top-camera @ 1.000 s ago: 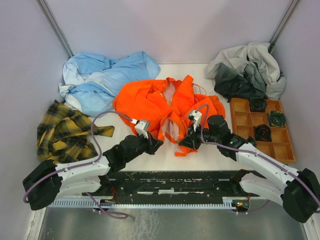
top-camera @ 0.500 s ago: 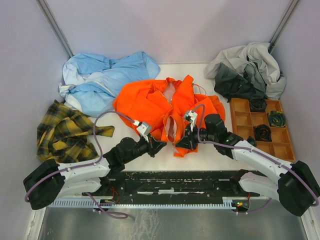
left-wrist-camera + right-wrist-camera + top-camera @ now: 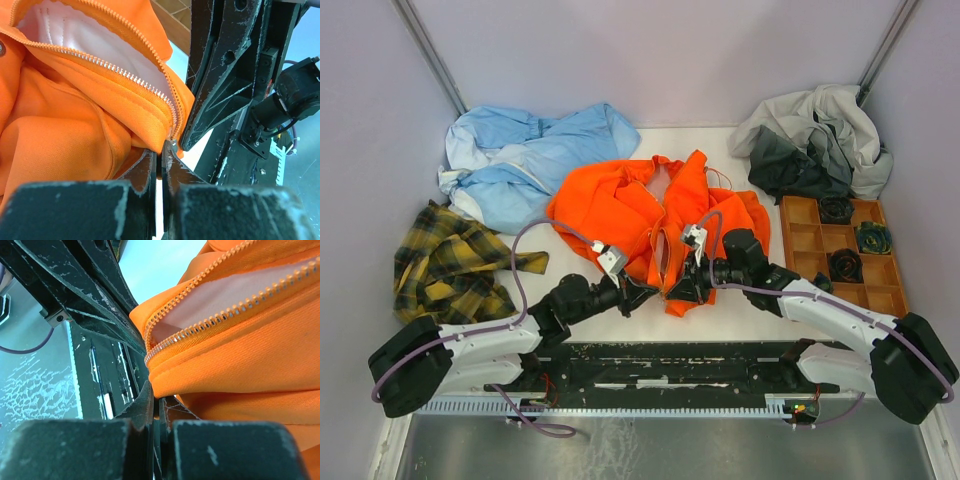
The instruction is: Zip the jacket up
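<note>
White tabletop (image 3: 650, 322), left gripper (image 3: 642, 292) and right gripper (image 3: 678, 287) each pinched shut on the jacket's (image 3: 620, 205) near hem.
They meet at lower centre, flanking the toothed zipper's (image 3: 125, 76) end; soft orange fabric with pale lining (image 3: 75, 25) sprawls crumpled beyond.

The top view looks down on the whole counter (image 3: 660, 138); the 2 wrist views, close in, share the jacket's (image 3: 620, 205) zipper end (image 3: 172, 131).
</note>
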You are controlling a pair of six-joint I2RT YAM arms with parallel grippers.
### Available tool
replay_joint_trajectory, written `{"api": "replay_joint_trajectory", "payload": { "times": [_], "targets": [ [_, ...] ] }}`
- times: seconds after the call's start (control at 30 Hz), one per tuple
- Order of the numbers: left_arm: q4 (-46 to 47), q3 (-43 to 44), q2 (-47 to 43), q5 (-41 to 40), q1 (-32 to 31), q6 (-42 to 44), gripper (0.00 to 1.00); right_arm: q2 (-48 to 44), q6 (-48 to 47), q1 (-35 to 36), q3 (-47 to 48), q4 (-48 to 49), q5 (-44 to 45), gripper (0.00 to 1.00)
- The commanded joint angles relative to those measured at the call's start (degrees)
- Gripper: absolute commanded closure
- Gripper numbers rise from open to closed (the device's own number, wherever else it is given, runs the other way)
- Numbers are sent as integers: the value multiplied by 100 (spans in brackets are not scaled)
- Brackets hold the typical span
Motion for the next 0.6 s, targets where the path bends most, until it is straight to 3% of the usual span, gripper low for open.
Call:
{"api": "replay_joint_trajectory", "payload": {
  "times": [0.0, 0.57],
  "targets": [
    [559, 169, -3, 283, -6, 250, 97, -59, -98, 47, 210, 232, -143, 100],
    [311, 30, -199, 207, -7, 307, 97, -335, -189, 43, 143, 105, 78, 100]
  ]
}}
